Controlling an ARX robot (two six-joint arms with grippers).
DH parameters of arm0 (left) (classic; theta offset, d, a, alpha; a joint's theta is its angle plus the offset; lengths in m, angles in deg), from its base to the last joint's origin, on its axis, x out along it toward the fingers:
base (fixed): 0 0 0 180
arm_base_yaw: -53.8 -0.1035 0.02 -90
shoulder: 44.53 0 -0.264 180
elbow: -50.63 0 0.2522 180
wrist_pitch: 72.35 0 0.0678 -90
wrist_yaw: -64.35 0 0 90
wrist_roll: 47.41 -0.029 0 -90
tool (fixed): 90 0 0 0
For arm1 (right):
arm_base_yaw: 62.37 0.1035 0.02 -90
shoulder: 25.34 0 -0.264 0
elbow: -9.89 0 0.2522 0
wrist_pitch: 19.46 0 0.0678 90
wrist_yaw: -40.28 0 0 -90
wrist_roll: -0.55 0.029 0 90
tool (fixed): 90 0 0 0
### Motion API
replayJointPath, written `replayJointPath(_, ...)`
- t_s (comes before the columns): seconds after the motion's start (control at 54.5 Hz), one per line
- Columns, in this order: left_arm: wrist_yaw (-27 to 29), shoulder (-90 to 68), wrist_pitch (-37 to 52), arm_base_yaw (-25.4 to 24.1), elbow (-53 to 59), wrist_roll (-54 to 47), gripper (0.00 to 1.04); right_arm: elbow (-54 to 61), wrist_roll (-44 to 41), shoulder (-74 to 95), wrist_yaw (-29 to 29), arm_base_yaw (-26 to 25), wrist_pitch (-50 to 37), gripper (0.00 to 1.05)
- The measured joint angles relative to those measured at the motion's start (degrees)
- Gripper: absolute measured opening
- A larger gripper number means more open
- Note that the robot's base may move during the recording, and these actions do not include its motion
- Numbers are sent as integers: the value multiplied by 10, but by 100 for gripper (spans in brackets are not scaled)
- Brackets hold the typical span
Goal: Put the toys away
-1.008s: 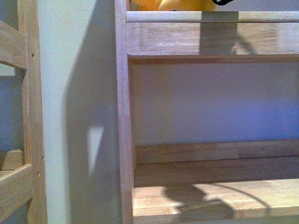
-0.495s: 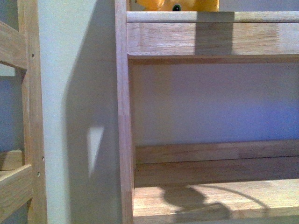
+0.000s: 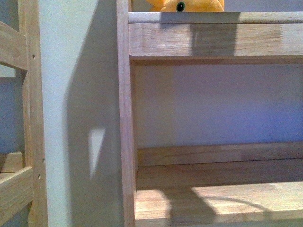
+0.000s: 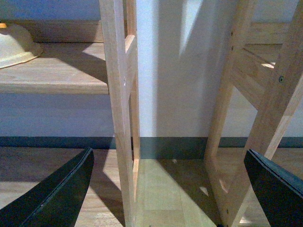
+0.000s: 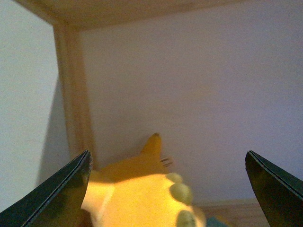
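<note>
Shifted since half a second ago: toy now sits a little further right on the upper shelf, its black bead eye just above the shelf's front lip; shadow on the lower board now one broad solid patch, its separate round blob gone.

Cut off by the frame's top in the front view, so only a low orange-yellow strip of the toy visible. Seen closer from the right wrist: plush body, one pointed ear, pale green nubs, lower part cropped; back of the compartment and a wooden post behind it.

Right gripper spread wide, dark fingers at either side of the toy, not closed on it; contact hard to judge. Left gripper likewise spread wide, holding nothing, facing two wooden uprights and the wall gap between them. Pale bowl on a shelf, cropped at the edge.

No writing or labels readable anywhere.

Lower compartment open in front, bounded by the upright at its left.
</note>
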Motion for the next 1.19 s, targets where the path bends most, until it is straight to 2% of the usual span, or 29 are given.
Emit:
replayJointPath(0.073, 0, 0, 0, 0, 0, 0, 98, 68, -31, -60, -44, 0, -34, 98)
replayJointPath(0.22, 0, 0, 0, 0, 0, 0, 98, 182, -62, -158, -96, -10, -80, 98)
replayJointPath(0.33, 0, 0, 0, 0, 0, 0, 98, 278, -74, -241, -110, -28, -102, 98)
replayJointPath(0.477, 0, 0, 0, 0, 0, 0, 98, 388, -73, -344, -99, -65, -94, 98)
replayJointPath(0.807, 0, 0, 0, 0, 0, 0, 98, 593, -27, -552, 25, -205, -13, 98)
replayJointPath(0.953, 0, 0, 0, 0, 0, 0, 98, 711, 20, -653, 122, -280, 19, 98)
replayJointPath(1.063, 0, 0, 0, 0, 0, 0, 98, 783, 56, -693, 169, -303, 34, 98)
replayJointPath(1.192, 0, 0, 0, 0, 0, 0, 98, 850, 88, -726, 168, -301, 45, 98)
